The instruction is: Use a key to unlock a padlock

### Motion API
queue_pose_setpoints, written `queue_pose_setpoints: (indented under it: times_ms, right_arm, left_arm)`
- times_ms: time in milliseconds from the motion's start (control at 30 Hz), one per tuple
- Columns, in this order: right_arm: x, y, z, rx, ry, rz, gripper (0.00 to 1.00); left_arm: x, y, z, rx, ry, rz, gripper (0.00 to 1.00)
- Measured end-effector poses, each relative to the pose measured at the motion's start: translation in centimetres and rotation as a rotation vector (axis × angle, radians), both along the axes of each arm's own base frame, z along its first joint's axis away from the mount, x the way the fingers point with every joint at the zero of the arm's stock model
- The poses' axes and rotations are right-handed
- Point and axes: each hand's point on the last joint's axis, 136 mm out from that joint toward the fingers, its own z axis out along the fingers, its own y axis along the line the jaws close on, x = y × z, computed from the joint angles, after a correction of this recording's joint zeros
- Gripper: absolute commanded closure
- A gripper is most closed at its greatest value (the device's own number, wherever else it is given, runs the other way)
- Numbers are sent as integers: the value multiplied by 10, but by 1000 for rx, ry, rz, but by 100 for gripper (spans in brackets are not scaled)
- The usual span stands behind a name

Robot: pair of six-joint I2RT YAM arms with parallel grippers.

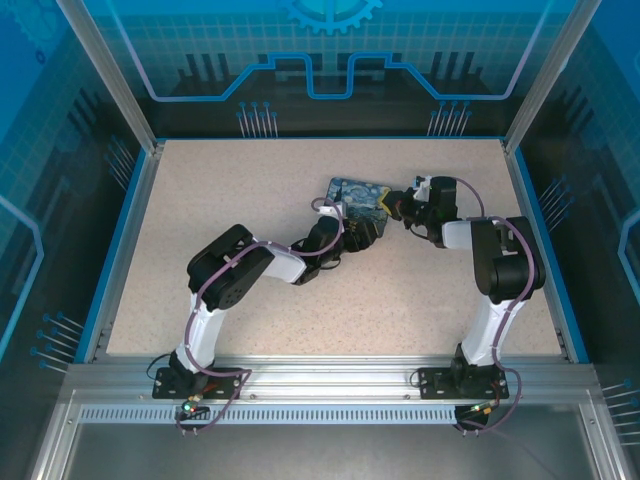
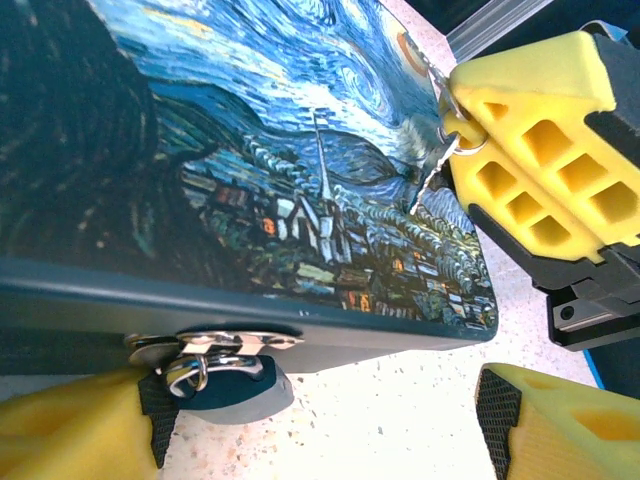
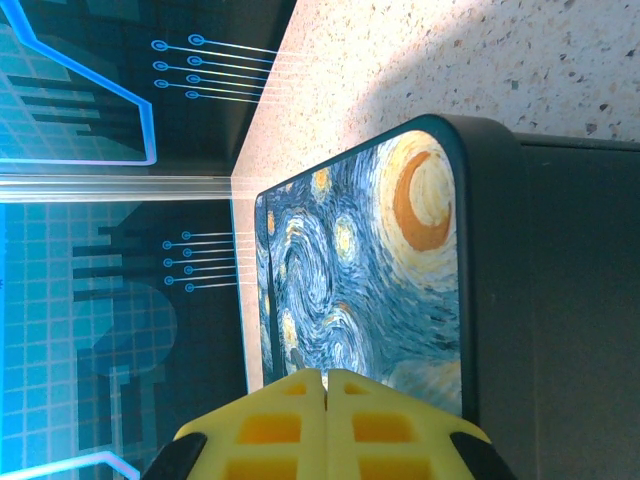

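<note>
The low-reaching left gripper (image 2: 320, 425) spread its ribbed yellow fingers around the small rounded dark-grey metal padlock (image 2: 228, 385) at the glossy Starry-Night box's (image 2: 300, 150) front edge; the right gripper (image 3: 326, 400), fingers pressed together, pinched the thin grey metal key (image 2: 430, 172) over the lid's right edge

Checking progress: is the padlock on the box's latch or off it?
On: left wrist view shows the padlock hooked through the latch on the box.

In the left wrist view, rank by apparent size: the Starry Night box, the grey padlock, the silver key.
Dark Starry-Night-printed box
Small grey metal padlock
Thin silver metal key, farther away, so unsure
</note>
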Motion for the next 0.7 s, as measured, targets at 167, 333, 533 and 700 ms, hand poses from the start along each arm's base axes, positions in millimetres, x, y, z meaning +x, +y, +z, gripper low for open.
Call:
queue_pose_setpoints:
  times_ms: [167, 333, 533, 700]
  right_arm:
    - [0, 0, 0, 0, 0, 0, 100]
    - [0, 0, 0, 0, 0, -1, 100]
    - [1, 0, 0, 0, -2, -1, 100]
    - [1, 0, 0, 0, -2, -1, 100]
  left_arm:
    - [-2, -1, 1, -34, 14, -2, 22]
    - [-1, -1, 3, -75, 25, 13, 22]
    - [2, -2, 3, -163, 37, 40, 27]
    - [2, 0, 2, -210, 40, 63, 30]
